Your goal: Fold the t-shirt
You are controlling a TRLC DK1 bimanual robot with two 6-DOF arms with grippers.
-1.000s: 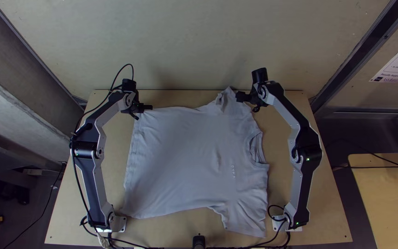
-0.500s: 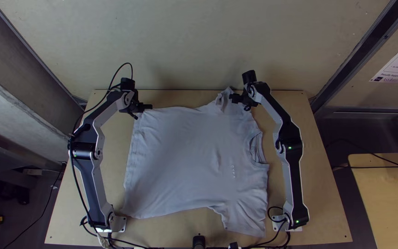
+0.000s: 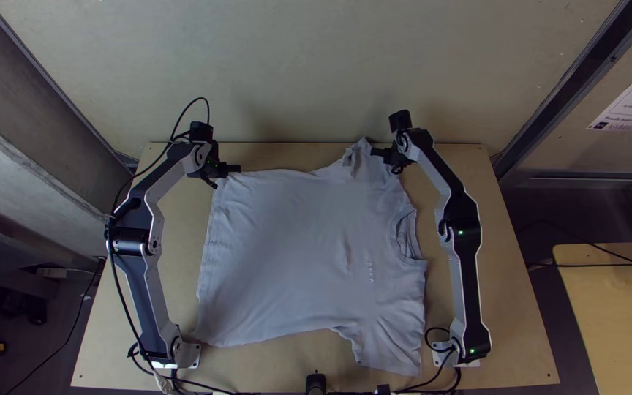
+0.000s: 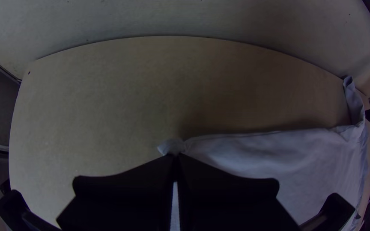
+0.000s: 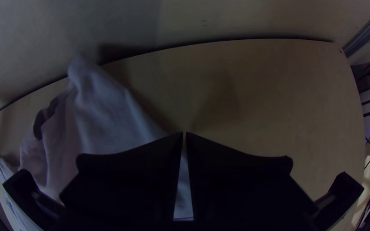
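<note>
While the left gripper [image 3: 238,169] pinches a corner of the t-shirt [image 3: 287,256] toward the table's [image 3: 521,351] far left corner, the right gripper [image 3: 376,152], its fingers drawn together with a thin slit between them, is over the rumpled sleeve [image 3: 358,162] at the far edge. The shirt lies spread out, collar [image 3: 406,235] toward the right edge, other sleeve [image 3: 393,347] toward the near one.
</note>
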